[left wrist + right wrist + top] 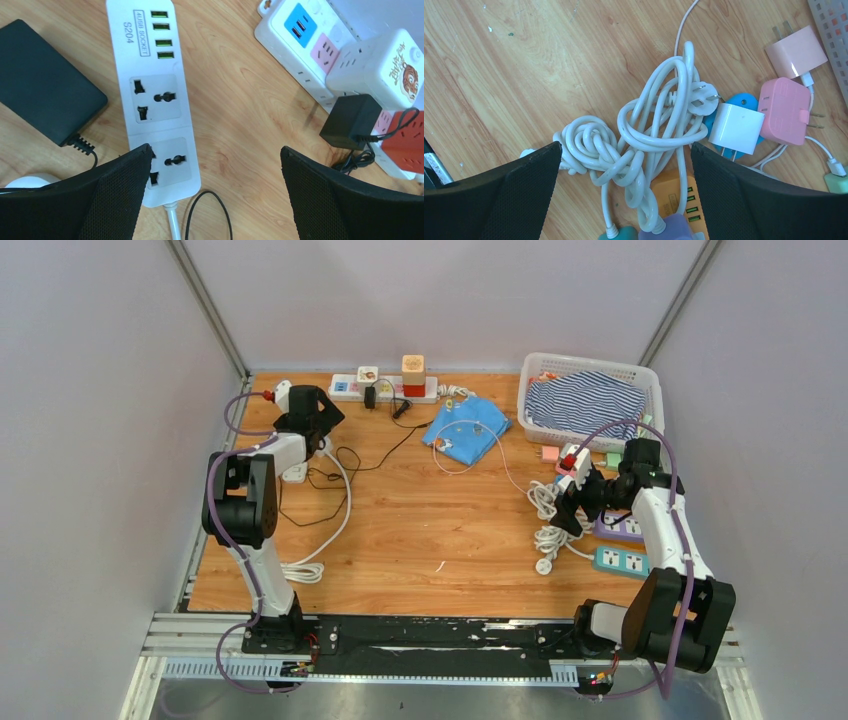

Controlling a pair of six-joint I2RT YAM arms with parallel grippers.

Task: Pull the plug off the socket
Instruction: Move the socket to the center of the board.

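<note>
A white socket strip with green USB ports lies on the wooden table, and both of its wall sockets are empty. My left gripper hangs open just above its cable end, holding nothing; in the top view this gripper is at the back left. A black power brick with its cord lies loose on the table left of the strip. A second black plug rests against the long white strip at the back; its prongs are hidden. My right gripper is open over a tangle of white cords.
A white cube socket and a red one stand at the back strip. Pink chargers, a white charger and an orange strip crowd the right side. A white basket and blue cloth lie behind.
</note>
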